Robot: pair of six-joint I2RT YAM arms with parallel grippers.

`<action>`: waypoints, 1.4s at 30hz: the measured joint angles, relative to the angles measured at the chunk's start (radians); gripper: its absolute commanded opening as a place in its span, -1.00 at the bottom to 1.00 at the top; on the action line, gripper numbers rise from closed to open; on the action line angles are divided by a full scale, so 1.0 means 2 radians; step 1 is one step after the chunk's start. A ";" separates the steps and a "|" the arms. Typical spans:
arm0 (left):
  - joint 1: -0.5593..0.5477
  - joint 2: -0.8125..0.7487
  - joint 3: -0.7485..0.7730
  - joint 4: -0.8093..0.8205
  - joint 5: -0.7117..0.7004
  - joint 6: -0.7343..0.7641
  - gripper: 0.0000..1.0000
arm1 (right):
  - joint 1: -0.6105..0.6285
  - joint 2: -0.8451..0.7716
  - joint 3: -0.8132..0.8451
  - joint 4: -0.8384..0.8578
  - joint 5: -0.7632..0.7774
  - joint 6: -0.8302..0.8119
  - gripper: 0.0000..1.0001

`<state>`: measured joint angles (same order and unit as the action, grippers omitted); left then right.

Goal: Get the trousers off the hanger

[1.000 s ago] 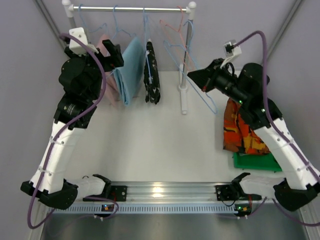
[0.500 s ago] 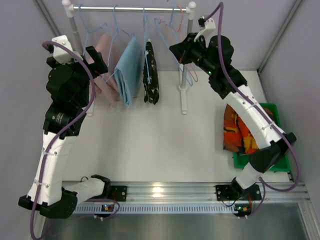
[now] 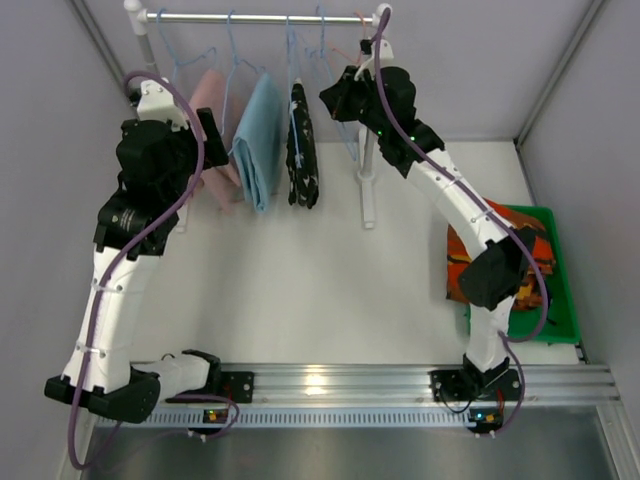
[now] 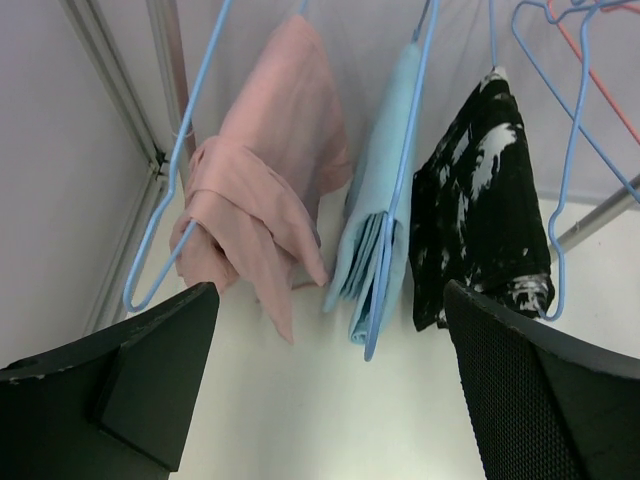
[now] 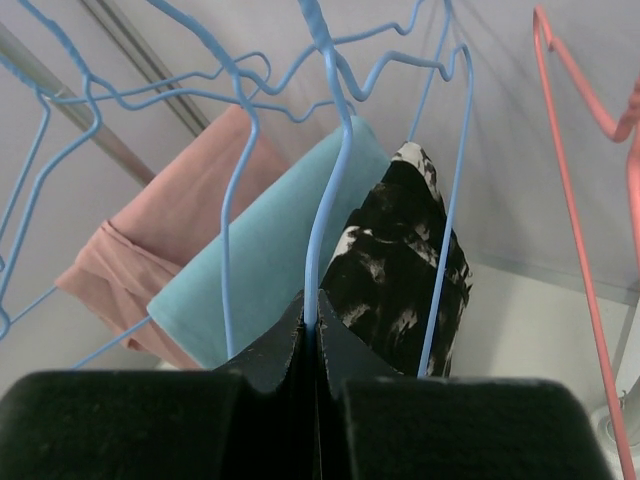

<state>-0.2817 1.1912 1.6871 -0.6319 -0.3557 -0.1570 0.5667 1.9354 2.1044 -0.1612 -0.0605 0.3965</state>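
the right gripper was pinched tight on the wire of a blue hanger, its two fingers meeting at the lower middle of the right wrist view and the wire rising from between them toward the hook at the top. behind that wire hung the black white-speckled garment, with the light-blue garment to its left and the pink garment further left. in the top view this arm was stretched up to the rail at the upper middle of the frame. the left gripper stood wide, one finger at the lower left corner of the left wrist view and the other at the lower right, gripping nothing, with the same three garments hanging ahead of it. the orange-red trousers lay at the right of the top view, well apart from the rail, draped over the left edge of the green bin and partly hidden by the right arm's elbow
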 measured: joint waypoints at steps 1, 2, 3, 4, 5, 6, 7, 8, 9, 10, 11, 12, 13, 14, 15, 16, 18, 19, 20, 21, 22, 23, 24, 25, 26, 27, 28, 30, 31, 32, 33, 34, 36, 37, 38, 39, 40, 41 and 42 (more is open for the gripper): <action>0.000 0.004 0.004 -0.009 0.003 0.000 0.98 | 0.000 0.003 0.000 0.000 0.001 0.000 -1.00; 0.000 0.008 0.009 -0.017 0.008 -0.001 0.98 | 0.000 0.005 -0.001 0.000 0.001 0.000 -1.00; 0.000 0.011 0.014 -0.025 0.015 -0.001 0.98 | 0.000 0.006 -0.001 0.001 0.001 0.000 -1.00; 0.000 0.014 0.018 -0.031 0.020 -0.001 0.98 | 0.000 0.007 -0.001 0.001 0.001 0.000 -0.92; 0.000 0.016 0.022 -0.037 0.031 -0.001 0.98 | 0.000 0.008 -0.001 0.002 0.001 0.002 -0.82; 0.000 0.016 0.024 -0.043 0.038 -0.001 0.98 | 0.000 0.008 -0.001 0.002 0.001 0.003 -0.68; 0.000 0.016 0.026 -0.048 0.047 -0.001 0.98 | 0.000 0.008 -0.002 0.003 0.001 0.003 -0.28; 0.000 0.016 0.027 -0.053 0.056 -0.001 0.98 | 0.000 0.008 -0.006 0.008 0.000 0.006 -0.04; 0.000 0.016 0.028 -0.057 0.066 -0.001 0.98 | 0.000 0.004 -0.013 0.013 -0.001 0.006 0.15; 0.000 0.016 0.029 -0.062 0.074 -0.001 0.98 | 0.000 0.000 -0.025 0.019 -0.002 0.006 0.35; 0.000 0.016 0.029 -0.068 0.084 -0.001 0.98 | 0.000 -0.005 -0.036 0.022 -0.004 0.008 0.42; 0.000 0.016 0.029 -0.072 0.095 -0.001 0.98 | 0.000 -0.012 -0.052 0.026 -0.005 0.005 0.50; 0.000 0.016 0.029 -0.076 0.105 -0.001 0.98 | 0.000 -0.021 -0.070 0.027 -0.006 0.004 0.62; 0.000 0.016 0.029 -0.080 0.115 0.000 0.98 | 0.000 -0.031 -0.087 0.026 -0.007 0.002 0.80; 0.000 0.016 0.029 -0.083 0.125 0.000 0.98 | 0.000 -0.042 -0.104 0.026 -0.007 -0.001 0.84; 0.000 0.016 0.029 -0.086 0.135 0.001 0.98 | 0.000 -0.053 -0.117 0.024 -0.007 -0.004 0.95; 0.000 0.016 0.029 -0.093 0.156 0.004 0.98 | 0.000 -0.082 -0.147 0.022 -0.006 -0.014 0.99; 0.000 0.016 0.029 -0.095 0.168 0.006 0.98 | 0.000 -0.099 -0.163 0.021 -0.005 -0.019 0.99; 0.000 0.016 0.027 -0.096 0.179 0.009 0.98 | 0.000 -0.119 -0.181 0.020 -0.005 -0.026 0.99; 0.000 0.015 0.025 -0.096 0.188 0.013 0.98 | 0.000 -0.142 -0.196 0.019 -0.005 -0.033 0.99; 0.000 0.015 0.023 -0.096 0.196 0.016 0.98 | 0.000 -0.163 -0.211 0.020 -0.004 -0.039 0.99; 0.000 0.015 0.021 -0.097 0.201 0.019 0.98 | 0.000 -0.188 -0.226 0.019 -0.004 -0.048 0.99; 0.000 0.015 0.019 -0.097 0.202 0.020 0.98 | 0.000 -0.213 -0.239 0.017 -0.003 -0.056 0.99; 0.000 0.015 0.018 -0.099 0.201 0.022 0.98 | 0.000 -0.239 -0.252 0.016 -0.003 -0.065 0.99; 0.000 0.015 0.017 -0.101 0.198 0.023 0.98 | 0.000 -0.264 -0.262 0.013 -0.002 -0.074 0.99; 0.000 0.015 0.017 -0.102 0.193 0.024 0.98 | 0.000 -0.290 -0.273 0.010 0.000 -0.083 0.99; 0.000 0.015 0.017 -0.103 0.186 0.025 0.98 | 0.000 -0.316 -0.285 0.008 0.004 -0.091 0.99; 0.000 0.014 0.014 -0.103 0.173 0.028 0.98 | 0.000 -0.369 -0.312 0.001 0.012 -0.109 0.99; 0.000 0.011 0.009 -0.103 0.167 0.030 0.98 | 0.000 -0.396 -0.331 0.000 0.019 -0.120 0.99; 0.000 0.006 0.002 -0.103 0.160 0.033 0.98 | -0.002 -0.422 -0.351 -0.002 0.023 -0.129 0.99; 0.000 0.001 -0.006 -0.102 0.154 0.037 0.98 | -0.005 -0.449 -0.375 -0.008 0.029 -0.140 0.99; 0.000 -0.006 -0.014 -0.102 0.149 0.040 0.98 | -0.011 -0.478 -0.402 -0.007 0.033 -0.149 0.99; 0.000 -0.021 -0.028 -0.101 0.134 0.047 0.98 | -0.035 -0.534 -0.458 -0.019 0.039 -0.163 0.99; 0.000 -0.029 -0.035 -0.101 0.127 0.051 0.98 | -0.050 -0.554 -0.479 -0.027 0.045 -0.168 0.99; 0.000 -0.039 -0.041 -0.101 0.120 0.055 0.98 | -0.068 -0.575 -0.502 -0.031 0.049 -0.172 0.99; 0.000 -0.046 -0.045 -0.100 0.115 0.057 0.98 | -0.082 -0.594 -0.520 -0.039 0.052 -0.176 0.99; 0.000 -0.055 -0.050 -0.099 0.110 0.059 0.98 | -0.093 -0.613 -0.538 -0.042 0.055 -0.177 0.99; 0.000 -0.064 -0.055 -0.099 0.106 0.061 0.98 | -0.101 -0.626 -0.552 -0.045 0.055 -0.180 0.99; 0.000 -0.072 -0.060 -0.099 0.104 0.063 0.98 | -0.112 -0.642 -0.565 -0.048 0.051 -0.182 0.99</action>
<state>-0.2810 1.0462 1.5665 -0.8303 -0.1474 -0.0303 0.3420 0.6514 0.9737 -0.2569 0.0418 0.0330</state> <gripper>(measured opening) 0.989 0.993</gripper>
